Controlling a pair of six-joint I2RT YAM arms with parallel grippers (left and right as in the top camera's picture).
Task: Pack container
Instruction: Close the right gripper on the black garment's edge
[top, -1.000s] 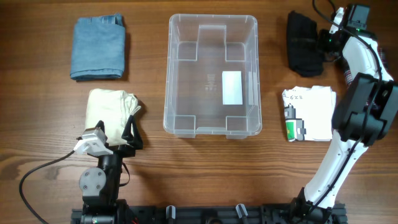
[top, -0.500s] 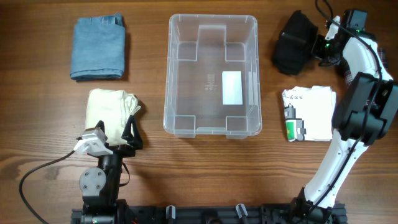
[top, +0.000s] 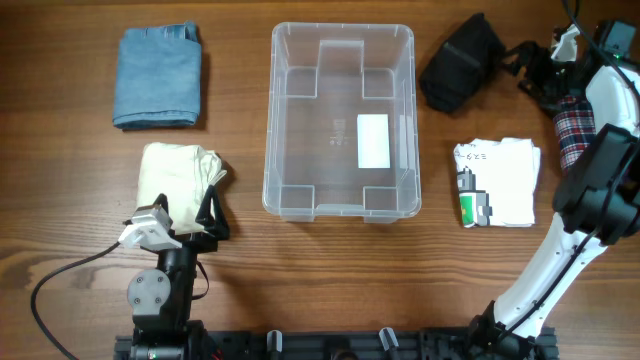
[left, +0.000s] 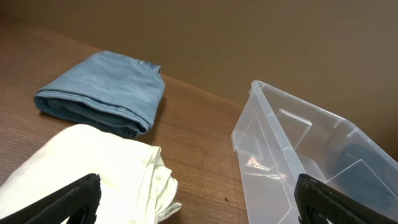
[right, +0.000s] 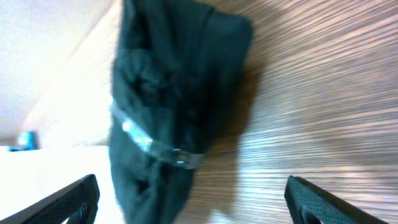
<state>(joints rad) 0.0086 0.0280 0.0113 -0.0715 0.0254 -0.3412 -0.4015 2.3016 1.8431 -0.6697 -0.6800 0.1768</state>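
counting one container (top: 320, 140), blue cloth (top: 157, 77), cream cloth (top: 178, 177)

The overhead camera looks straight down on the whole desk (top: 330, 285) from well above, far enough off to take in everything on it.

The left wrist camera sits low behind the left hand (top: 213, 215) and faces forward between its fingertips (left: 62, 199). The cream cloth (left: 93, 168) lies just under the hand, the folded denim (left: 106, 93) is beyond it, and the container (left: 298, 155) is ahead to its right. All three also show from overhead.

The right wrist camera is very close and blurred. It looks past the right hand (top: 522, 68) at the black garment (right: 168, 93) just ahead of it, which the overhead view shares.
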